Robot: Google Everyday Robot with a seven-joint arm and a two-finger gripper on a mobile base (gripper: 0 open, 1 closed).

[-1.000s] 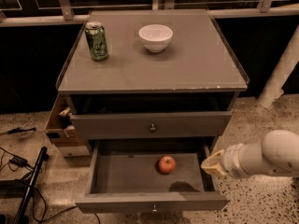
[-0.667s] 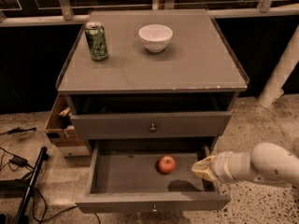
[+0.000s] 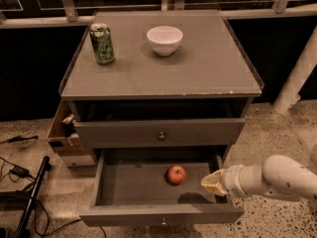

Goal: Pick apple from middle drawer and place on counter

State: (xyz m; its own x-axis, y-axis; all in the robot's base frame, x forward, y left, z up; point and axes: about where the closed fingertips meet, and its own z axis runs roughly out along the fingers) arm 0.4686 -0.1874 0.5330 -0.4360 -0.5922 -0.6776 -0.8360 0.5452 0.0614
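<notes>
Far to the left of the gripper (image 3: 211,182), black cables (image 3: 15,171) lie on the speckled floor (image 3: 54,202), and a black pole (image 3: 32,196) slants across them. Nearer, but still well to its left and a little higher, an open cardboard box (image 3: 60,133) stands against the cabinet's side.

Up and well to the left of the gripper, a green can (image 3: 102,43) stands upright on the counter (image 3: 198,76), near its back left corner. 1 white bowl (image 3: 164,39) sits upright to the can's right, well above the gripper and a little to its left. The counter's front edge is chipped near its right end, above the gripper. Below the counter, a shut drawer front (image 3: 119,133) with a small knob (image 3: 161,136) lies above and left of the gripper.

The middle drawer (image 3: 129,185) is pulled out, and its floor stretches left from the gripper. The apple (image 3: 176,174) rests on that floor, right of the middle, just left of the gripper and apart from it.

The gripper, pale yellow at its tip, hangs over the drawer's right part, pointing left toward the apple, with a dark shadow (image 3: 194,198) under it on the drawer floor. Whether it is apart or together cannot be told. The white arm (image 3: 277,178) runs off to its right. Up and far to the right, a white post (image 3: 297,78) slants down to the floor.
</notes>
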